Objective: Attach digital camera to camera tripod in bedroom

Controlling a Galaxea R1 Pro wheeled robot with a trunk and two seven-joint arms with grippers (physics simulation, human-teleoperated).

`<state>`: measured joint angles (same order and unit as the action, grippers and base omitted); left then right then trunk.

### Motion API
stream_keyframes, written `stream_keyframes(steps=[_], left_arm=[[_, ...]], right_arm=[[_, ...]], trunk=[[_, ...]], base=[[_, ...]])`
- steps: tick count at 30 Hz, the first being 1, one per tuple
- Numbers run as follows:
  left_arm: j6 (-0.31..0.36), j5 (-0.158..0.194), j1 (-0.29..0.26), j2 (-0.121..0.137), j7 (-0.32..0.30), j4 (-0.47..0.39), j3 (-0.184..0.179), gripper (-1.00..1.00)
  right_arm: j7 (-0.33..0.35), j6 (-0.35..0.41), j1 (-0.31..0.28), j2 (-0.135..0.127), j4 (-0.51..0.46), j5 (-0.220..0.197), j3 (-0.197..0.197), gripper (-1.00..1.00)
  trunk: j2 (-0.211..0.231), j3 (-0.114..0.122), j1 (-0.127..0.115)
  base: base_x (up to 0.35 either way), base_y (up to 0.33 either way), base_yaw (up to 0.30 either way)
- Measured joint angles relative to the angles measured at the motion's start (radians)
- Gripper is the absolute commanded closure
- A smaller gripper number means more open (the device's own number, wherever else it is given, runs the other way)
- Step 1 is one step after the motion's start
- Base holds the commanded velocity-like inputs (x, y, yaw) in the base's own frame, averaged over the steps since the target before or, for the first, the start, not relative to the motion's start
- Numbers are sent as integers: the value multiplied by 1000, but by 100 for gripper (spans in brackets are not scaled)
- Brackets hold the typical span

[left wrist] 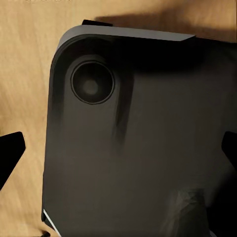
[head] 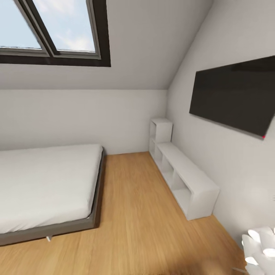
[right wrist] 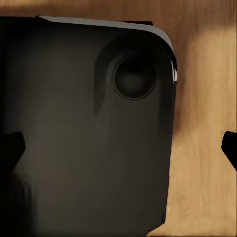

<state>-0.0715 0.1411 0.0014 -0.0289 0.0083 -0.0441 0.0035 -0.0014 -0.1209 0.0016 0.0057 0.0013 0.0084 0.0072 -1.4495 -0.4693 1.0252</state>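
Note:
I am in the bedroom, a white room with a sloped ceiling, a dark-framed skylight (head: 57, 30) and a light wood floor (head: 141, 217). The digital camera and the camera tripod are out of view. My left gripper (left wrist: 121, 150) hangs open, with one black fingertip (left wrist: 11, 154) at each side of the left wrist view and nothing between them. My right gripper (right wrist: 121, 148) is open too and empty, its fingertips (right wrist: 11, 148) wide apart. Both point down at a dark rounded panel (left wrist: 138, 148) with a round recess, over the wood floor.
A low grey bed (head: 46, 179) with a white mattress fills the left. A white cubby shelf (head: 187, 175) runs along the right wall under a black wall screen (head: 236, 95). A white tube-cluster lamp (head: 261, 248) stands at the near right. Open floor lies between bed and shelf.

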Motion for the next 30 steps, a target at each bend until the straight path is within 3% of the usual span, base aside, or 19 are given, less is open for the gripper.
stream_keyframes(steps=[30], left_arm=[[0, -1, 0, 1, 0, 0, 0, -100]], right_arm=[[0, 0, 0, 0, 0, 0, 0, -100]], trunk=[[0, 0, 0]], base=[[-44, 41, -221]])
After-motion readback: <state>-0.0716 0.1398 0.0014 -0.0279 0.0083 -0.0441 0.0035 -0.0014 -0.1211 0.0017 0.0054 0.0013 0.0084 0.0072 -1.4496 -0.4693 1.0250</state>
